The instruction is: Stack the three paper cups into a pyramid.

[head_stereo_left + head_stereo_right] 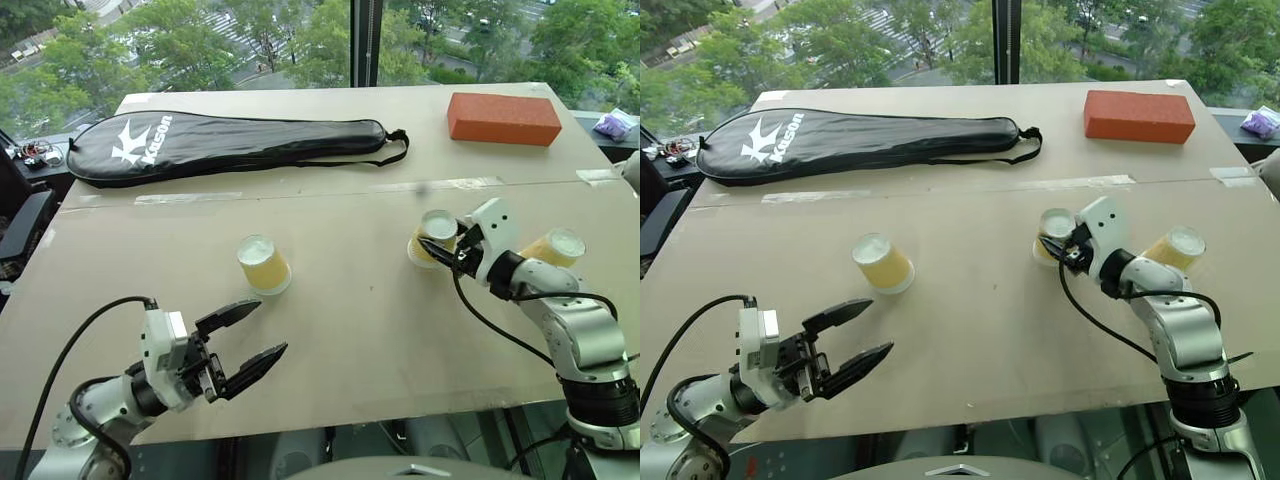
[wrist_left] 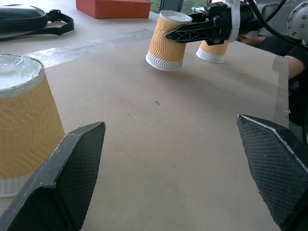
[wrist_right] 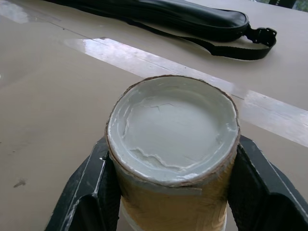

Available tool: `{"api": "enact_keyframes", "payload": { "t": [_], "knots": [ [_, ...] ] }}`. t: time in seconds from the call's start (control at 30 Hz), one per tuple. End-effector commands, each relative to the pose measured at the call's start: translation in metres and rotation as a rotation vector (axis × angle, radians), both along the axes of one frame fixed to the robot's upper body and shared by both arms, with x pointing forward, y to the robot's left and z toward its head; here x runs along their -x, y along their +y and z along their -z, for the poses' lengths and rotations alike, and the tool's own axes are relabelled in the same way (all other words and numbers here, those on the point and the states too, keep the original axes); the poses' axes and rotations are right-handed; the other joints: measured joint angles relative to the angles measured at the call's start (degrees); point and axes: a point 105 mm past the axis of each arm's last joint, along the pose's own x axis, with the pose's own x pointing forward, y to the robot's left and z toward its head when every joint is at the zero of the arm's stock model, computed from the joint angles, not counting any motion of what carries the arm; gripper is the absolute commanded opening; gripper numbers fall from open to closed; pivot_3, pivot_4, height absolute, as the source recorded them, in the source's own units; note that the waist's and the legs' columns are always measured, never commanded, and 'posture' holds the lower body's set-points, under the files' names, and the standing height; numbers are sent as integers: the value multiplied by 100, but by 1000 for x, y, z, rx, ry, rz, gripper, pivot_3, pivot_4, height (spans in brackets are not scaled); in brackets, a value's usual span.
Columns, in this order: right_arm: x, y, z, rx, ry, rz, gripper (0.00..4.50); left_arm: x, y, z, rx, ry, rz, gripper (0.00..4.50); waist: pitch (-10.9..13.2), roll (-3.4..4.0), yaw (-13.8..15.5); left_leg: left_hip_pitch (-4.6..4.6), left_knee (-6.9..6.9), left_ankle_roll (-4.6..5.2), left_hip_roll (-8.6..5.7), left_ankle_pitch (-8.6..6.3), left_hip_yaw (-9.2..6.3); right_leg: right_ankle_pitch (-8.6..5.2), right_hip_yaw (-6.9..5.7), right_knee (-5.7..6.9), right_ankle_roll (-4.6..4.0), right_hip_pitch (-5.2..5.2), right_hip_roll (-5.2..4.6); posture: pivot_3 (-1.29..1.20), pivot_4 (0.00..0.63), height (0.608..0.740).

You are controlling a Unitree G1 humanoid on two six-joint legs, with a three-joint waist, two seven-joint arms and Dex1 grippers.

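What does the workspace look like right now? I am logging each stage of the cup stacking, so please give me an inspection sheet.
Surface: tan table, taped seam across it.
Job's things: three paper cups upside down, none stacked; left cup, middle cup, right cup.
Clutter: black racket bag, orange brick.
Grippers: left gripper open, holding nothing; right gripper shut on middle cup.
Cables: black cable along left arm, another along right arm.
Surroundings: window, trees outside.

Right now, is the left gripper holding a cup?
No. The left gripper hangs open over bare table, short of the nearest cup; the right gripper clamps another cup.
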Motion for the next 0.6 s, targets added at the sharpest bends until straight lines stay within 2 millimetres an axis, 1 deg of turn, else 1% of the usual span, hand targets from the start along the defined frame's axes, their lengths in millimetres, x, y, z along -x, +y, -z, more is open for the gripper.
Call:
{"api": "enact_keyframes", "payload": {
  "t": [0.03,0.1,0.13,0.2,0.33,0.43,0.5,0.57,0.6],
  "knots": [
    [0,15,-5,17,-34,-56,2128,1,-1,-2,-13,-8,16,4500,0,1,-2,-1,0,0,0,0,0,2,0,0,-3,-1,0,0,150,740],
    [-3,17,5,44,-7,-65,3144,1,0,-3,-13,-8,10,4500,0,0,1,-1,-1,0,0,0,-1,2,-1,0,-3,-2,0,0,150,740],
    [-6,15,8,47,5,-50,3536,1,0,-3,-13,-8,7,4500,0,0,1,0,0,0,0,0,-1,2,-1,0,-4,-1,0,0,150,740],
    [-8,11,9,84,-28,-57,4467,1,3,-4,-12,-10,-21,4500,0,-1,7,0,0,0,-1,0,0,2,-1,0,-4,0,-2,0,150,740],
    [-2,6,-13,55,-162,-98,4467,-7,15,-6,14,-4,-152,4500,1,-1,16,-4,0,0,-2,0,0,2,-1,-1,-4,-3,-3,0,150,740],
    [14,-1,-30,20,-223,-173,4467,-22,27,-5,-40,-27,-247,4500,1,-1,50,-4,0,0,-3,0,-5,2,-4,-1,-3,-2,-2,0,150,740],
    [24,-8,-36,7,-235,-214,4467,-30,29,-6,-65,-30,-263,4500,0,-3,97,-3,0,0,-3,0,-9,2,-7,0,-3,1,-1,0,150,740],
    [35,-12,-37,-2,-218,-271,4467,-37,28,-5,-89,-25,-258,4500,0,-4,128,0,0,0,-4,0,-7,2,-7,0,-3,3,0,0,150,740],
    [42,-15,-37,2,-213,-295,4467,-44,28,-7,-86,-29,-261,4500,-1,-5,133,-1,0,0,-4,0,-5,2,-6,-1,-3,4,-1,0,150,740]
  ]
}}
